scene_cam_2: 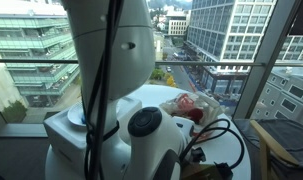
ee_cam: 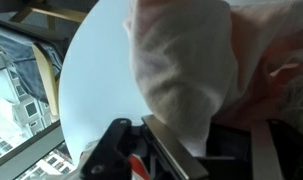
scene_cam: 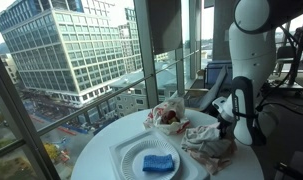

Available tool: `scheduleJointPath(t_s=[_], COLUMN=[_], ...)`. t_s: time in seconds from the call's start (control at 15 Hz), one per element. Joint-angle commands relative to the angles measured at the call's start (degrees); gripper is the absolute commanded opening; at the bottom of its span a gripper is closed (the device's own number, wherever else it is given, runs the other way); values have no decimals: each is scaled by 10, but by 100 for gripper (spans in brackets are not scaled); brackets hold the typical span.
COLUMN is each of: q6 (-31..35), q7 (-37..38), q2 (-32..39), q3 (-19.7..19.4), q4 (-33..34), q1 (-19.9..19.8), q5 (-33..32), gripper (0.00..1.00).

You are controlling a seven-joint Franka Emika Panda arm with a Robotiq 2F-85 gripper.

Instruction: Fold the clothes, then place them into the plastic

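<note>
Round white table [scene_cam: 101, 150] takes up most of the scene, with the arm [scene_cam: 246, 60] standing at its 3 o'clock edge. The cloth [scene_cam: 207, 146] is a crumpled heap at about 4 o'clock on the table, not folded at all, so I'd say folding has barely begun. The bag [scene_cam: 169, 116] sits at 12 o'clock, just beside the cloth, with something red inside. The tray [scene_cam: 126, 158] at 6 o'clock holds a blue sponge [scene_cam: 159, 163], and neither matters here. The gripper [ee_cam: 146, 142] is raised well above the table, and fabric fills the wrist view above it. Can't tell if the closed fingers are pinching fabric, they're blurry and cut off at the bottom edge. Next move probably needs a corner found and pulled flat, tricky with it this bunched up. In an exterior view the robot's body [scene_cam_2: 111, 60] blocks most of the table and I can't pick out the cloth there
</note>
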Motion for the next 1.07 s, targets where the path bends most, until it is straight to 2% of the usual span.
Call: scheduleJointPath(t_s=[0.0, 0.4, 0.67, 0.8, 1.0], q6=[48, 51, 8, 2, 22], q7=[-17, -13, 24, 39, 42], q2=[-53, -118, -119, -97, -71], q3=[40, 122, 148, 159, 173], q4=[-54, -105, -93, -67, -20], q1=[-29, -138, -193, -208, -206], q5=[-69, -309, -450, -482, -454], gripper=[2, 1, 1, 2, 3])
